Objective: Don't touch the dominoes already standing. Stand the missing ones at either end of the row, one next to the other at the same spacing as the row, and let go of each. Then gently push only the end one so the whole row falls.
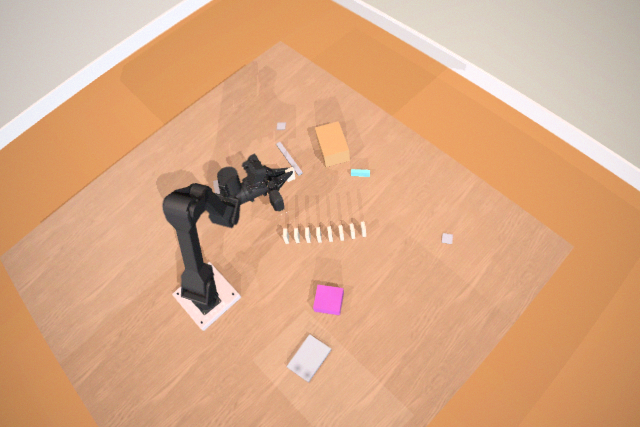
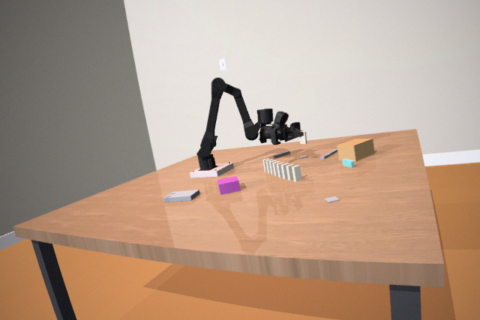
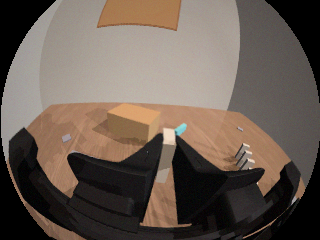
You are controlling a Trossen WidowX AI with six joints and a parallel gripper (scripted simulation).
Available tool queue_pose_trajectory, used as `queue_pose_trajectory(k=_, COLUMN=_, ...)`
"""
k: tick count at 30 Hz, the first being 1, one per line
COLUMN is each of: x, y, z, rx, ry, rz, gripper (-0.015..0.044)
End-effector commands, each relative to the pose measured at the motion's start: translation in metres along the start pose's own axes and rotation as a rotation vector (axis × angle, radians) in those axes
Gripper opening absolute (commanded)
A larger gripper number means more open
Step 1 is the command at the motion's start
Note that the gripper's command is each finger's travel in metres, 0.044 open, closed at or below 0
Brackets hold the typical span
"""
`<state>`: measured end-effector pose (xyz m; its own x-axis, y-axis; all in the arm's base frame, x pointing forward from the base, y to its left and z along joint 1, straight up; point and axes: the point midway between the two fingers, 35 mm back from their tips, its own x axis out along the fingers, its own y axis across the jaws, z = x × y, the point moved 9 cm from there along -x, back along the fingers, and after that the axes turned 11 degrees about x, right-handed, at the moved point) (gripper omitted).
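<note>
Several cream dominoes stand upright in an evenly spaced straight row [image 1: 318, 234] [image 2: 281, 170]; part of the row shows at the right in the wrist view [image 3: 243, 160]. My gripper [image 1: 290, 173] [image 2: 301, 136] [image 3: 167, 138] is shut on a cream domino [image 1: 292, 175] [image 2: 303, 138] [image 3: 167, 156]. It holds this domino about upright, well above the table, off to one side of the row, beyond the row's left end towards the grey bar in the top view. The fingers hide part of the domino.
An orange box [image 1: 332, 143] [image 2: 346, 151] [image 3: 132, 121] and a cyan block [image 1: 360, 172] [image 2: 348, 162] [image 3: 180, 129] lie past the gripper. A grey bar [image 1: 285, 153] [image 2: 328, 154] lies near the box. A magenta block [image 1: 328, 299] [image 2: 229, 185] and a grey slab [image 1: 310, 355] [image 2: 181, 195] lie on the row's other side.
</note>
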<state>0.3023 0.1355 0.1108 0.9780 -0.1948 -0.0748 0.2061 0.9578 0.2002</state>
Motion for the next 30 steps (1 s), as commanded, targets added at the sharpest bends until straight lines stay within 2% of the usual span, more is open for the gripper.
queue_pose_trajectory(k=1, x=0.000, y=0.000, z=0.000, rx=-0.002, ry=-0.003, rz=-0.002, gripper=0.0030)
queue_pose_trajectory(k=30, x=0.016, y=-0.013, z=-0.069, rx=0.061, ry=0.003, rz=-0.018, gripper=0.0030)
